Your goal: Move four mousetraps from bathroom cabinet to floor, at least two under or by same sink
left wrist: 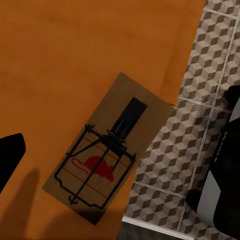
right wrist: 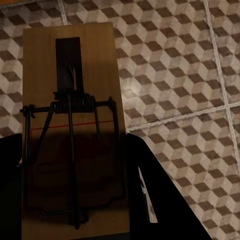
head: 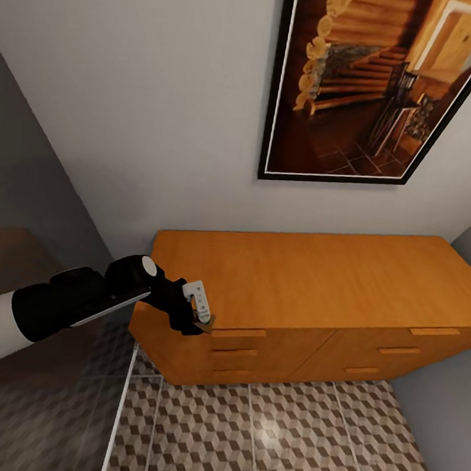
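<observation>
Head view: the black left claw is hovering at the front left corner of the wide orange-brown wooden cabinet, open over a flat brown wooden mousetrap that lies on the cabinet top, above the cube-patterned tiled bathroom floor.

Left wrist view: that mousetrap is overhanging the cabinet's edge; one dark finger is showing beside it.

Right wrist view: the right claw is clamping a second mousetrap between black fingers, over the tiles.

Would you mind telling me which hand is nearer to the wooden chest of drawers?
Left. The left hand sits at the chest's front left corner over a mousetrap; the right hand holds another mousetrap over the tiled floor.
</observation>
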Controlling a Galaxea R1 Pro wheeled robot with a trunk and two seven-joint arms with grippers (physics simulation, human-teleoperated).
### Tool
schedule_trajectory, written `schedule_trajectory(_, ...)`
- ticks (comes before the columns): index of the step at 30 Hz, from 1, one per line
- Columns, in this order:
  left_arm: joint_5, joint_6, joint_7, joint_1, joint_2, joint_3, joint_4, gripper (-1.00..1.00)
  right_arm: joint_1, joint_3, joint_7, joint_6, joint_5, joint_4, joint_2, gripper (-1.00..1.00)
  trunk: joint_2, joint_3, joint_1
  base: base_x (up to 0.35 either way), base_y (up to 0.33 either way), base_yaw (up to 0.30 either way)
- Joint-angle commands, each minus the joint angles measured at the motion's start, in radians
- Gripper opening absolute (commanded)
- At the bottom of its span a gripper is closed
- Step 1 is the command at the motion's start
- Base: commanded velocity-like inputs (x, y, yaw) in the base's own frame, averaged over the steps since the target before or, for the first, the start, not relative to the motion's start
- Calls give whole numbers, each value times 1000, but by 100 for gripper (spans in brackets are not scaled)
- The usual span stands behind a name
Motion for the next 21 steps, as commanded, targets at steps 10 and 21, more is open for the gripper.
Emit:
schedule_trajectory(10,-3,2,-4,-2,-1,-1,8,100,-1,9,-5,-3,-10,1,1,-100,-2,-2,1,0,0,0)
schedule_trajectory(21,-3,2,-4,-2,-1,-3,29,100,0,9,-5,-3,-10,1,2,-100,-2,-2,1,0,0,0)
